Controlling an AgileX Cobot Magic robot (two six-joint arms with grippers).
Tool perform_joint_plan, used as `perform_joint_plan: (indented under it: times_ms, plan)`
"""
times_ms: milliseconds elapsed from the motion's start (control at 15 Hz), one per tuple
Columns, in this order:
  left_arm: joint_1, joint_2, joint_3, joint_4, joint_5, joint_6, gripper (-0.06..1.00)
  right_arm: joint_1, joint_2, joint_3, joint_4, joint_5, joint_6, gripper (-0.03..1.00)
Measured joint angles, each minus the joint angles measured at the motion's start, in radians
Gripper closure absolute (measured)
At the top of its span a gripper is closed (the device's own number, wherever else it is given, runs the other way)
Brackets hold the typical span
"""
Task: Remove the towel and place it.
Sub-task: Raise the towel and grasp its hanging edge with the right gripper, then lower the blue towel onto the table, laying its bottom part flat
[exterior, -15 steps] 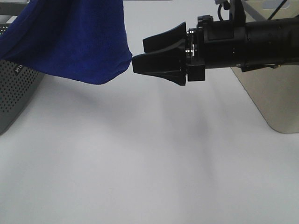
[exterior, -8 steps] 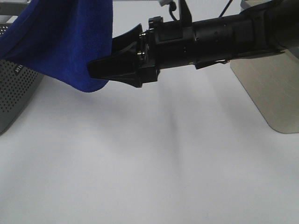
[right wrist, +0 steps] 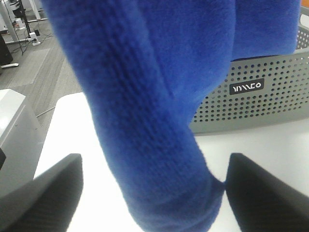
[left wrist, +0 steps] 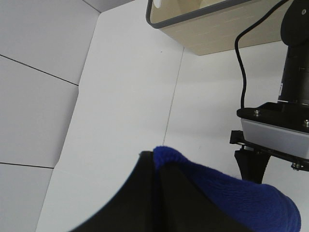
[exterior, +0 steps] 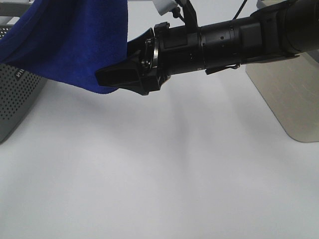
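Observation:
The towel (exterior: 75,45) is royal blue and hangs from above at the upper left of the exterior view, over the grey perforated basket (exterior: 15,94). My right gripper (exterior: 112,62) reaches in from the right and stands open around the towel's lower corner. In the right wrist view the towel (right wrist: 159,111) hangs between the two spread fingers (right wrist: 43,193) of the right gripper (right wrist: 149,198). My left gripper (left wrist: 153,162) is shut on a fold of the towel (left wrist: 231,198); it is out of frame in the exterior view.
A beige container (exterior: 289,94) stands at the right on the white table (exterior: 159,174). The left wrist view shows it as an open-topped beige box (left wrist: 217,24), with the right arm (left wrist: 294,72) and its cable close by.
My right gripper has moved left from just clear of the towel to straddle its hanging corner, still open. The towel's lower edge has shifted slightly.

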Motion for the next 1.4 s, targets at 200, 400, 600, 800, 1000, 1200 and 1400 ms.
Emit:
perform_joint_plan:
  times_ms: [200, 400, 600, 800, 1000, 1200, 1400]
  plan:
    - [0.0, 0.0, 0.0, 0.0, 0.0, 0.0, 0.94, 0.0, 0.0, 0.0, 0.0, 0.009, -0.013, 0.25]
    - [0.0, 0.0, 0.0, 0.0, 0.0, 0.0, 0.94, 0.0, 0.013, 0.0, 0.0, 0.012, -0.013, 0.49]
    - [0.0, 0.0, 0.0, 0.0, 0.0, 0.0, 0.94, 0.0, 0.02, 0.0, 0.0, 0.023, 0.037, 0.89]
    - [0.0, 0.0, 0.0, 0.0, 0.0, 0.0, 0.94, 0.0, 0.02, 0.0, 0.0, 0.071, 0.096, 0.95]
    - [0.0, 0.0, 0.0, 0.0, 0.0, 0.0, 0.94, 0.0, 0.02, 0.0, 0.0, 0.088, 0.25, 0.95]
    - [0.0, 0.0, 0.0, 0.0, 0.0, -0.014, 0.94, 0.0, 0.015, 0.0, -0.064, 0.07, 0.462, 0.95]
    - [0.0, 0.0, 0.0, 0.0, 0.005, -0.061, 0.94, -0.044, -0.076, 0.0, -0.26, 0.004, 0.715, 0.95]
